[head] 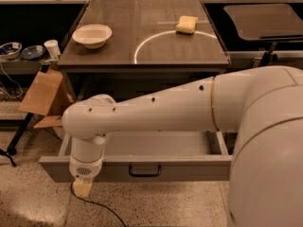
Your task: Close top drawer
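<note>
The top drawer (189, 167) is a wide grey drawer pulled out from under the dark table (118, 56). Its flat front panel faces me, with a small dark bar handle (144, 170) at the centre. Its plain grey inside (156, 144) shows behind my arm. My white arm crosses the whole view from the right. The gripper (82, 188) hangs down at the arm's left end, in front of the left part of the drawer front, its yellowish tip just below the panel's lower edge and well left of the handle.
On the table top stand a white bowl (92, 35) and a yellow sponge (187, 24) by a white circle mark. A cardboard box (42, 93) leans at the left, near a shelf with small bowls (21, 51) and a cup. A dark cable (102, 207) lies on the speckled floor.
</note>
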Robot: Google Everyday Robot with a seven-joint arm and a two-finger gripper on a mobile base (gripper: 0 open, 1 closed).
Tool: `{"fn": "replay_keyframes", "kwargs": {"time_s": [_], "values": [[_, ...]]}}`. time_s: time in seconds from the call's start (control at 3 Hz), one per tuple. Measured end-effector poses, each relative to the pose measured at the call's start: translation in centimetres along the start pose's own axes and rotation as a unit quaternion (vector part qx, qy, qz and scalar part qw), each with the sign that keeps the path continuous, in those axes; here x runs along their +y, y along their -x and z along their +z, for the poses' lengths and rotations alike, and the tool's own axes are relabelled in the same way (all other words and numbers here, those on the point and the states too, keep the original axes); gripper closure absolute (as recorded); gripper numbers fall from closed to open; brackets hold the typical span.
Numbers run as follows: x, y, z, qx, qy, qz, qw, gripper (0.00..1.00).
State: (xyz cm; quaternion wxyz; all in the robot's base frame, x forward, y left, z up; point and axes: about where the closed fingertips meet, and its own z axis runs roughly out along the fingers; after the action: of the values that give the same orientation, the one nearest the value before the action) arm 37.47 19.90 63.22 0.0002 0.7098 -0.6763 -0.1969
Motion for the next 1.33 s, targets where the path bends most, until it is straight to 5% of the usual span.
{"fn": "replay_keyframes", "kwargs": {"time_s": [0.33, 1.0, 1.33], "values": [[-1.9, 2.8, 0.0, -0.005, -0.039, 0.010, 0.9992, 0.50], [-4.2, 5.1, -0.2, -0.002, -0.070, 0.013, 0.9975, 0.04], [-6.5, 5.6, 0.2, 0.008, -0.086, 0.018, 0.9961, 0.00]]}}
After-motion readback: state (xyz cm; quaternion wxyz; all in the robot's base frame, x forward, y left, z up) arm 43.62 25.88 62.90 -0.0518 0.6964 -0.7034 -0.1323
